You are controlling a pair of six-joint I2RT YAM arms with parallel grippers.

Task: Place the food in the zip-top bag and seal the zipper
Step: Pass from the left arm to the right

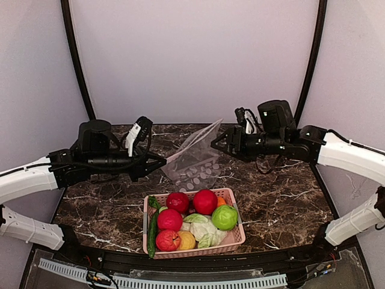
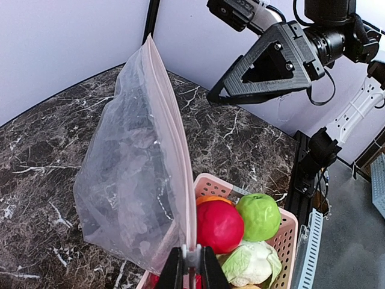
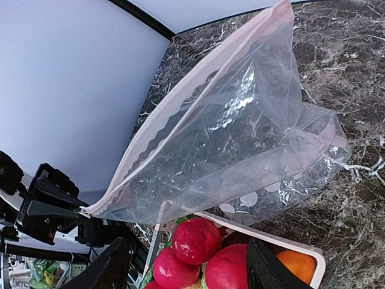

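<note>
**Left arm holds the bag up by a zipper corner — right fingers spread, off the plastic**

Your left gripper [image 2: 191, 257] has its fingers pinched tight on the bag [image 1: 194, 161], right at one end of the zipper [image 2: 183, 156]. From that pinch the pinkish strip climbs at a slant to the far top corner, which stands up in the air. The bag's lower end sags onto the table [image 1: 283, 198] just behind the basket [image 2: 287, 232]. In the right wrist view it seems to lie against the basket's back rim, though you can't be sure the two touch.

Your right gripper [image 1: 216, 142] hovers near that raised far corner but apart from it. Its fingers are spread wide and nothing sits between them.

The food [image 1: 192, 223] you can see is in the basket:
- several red balls [image 1: 205, 201]
- a green ball [image 1: 224, 217] on the right
- a pale cabbage [image 1: 204, 232] in the middle
- a yellow ball [image 1: 186, 241] toward the near side
- an orange ball [image 1: 221, 201] peeking out at the back

A cucumber [image 1: 152, 232] lies along the basket's left rim.
</note>
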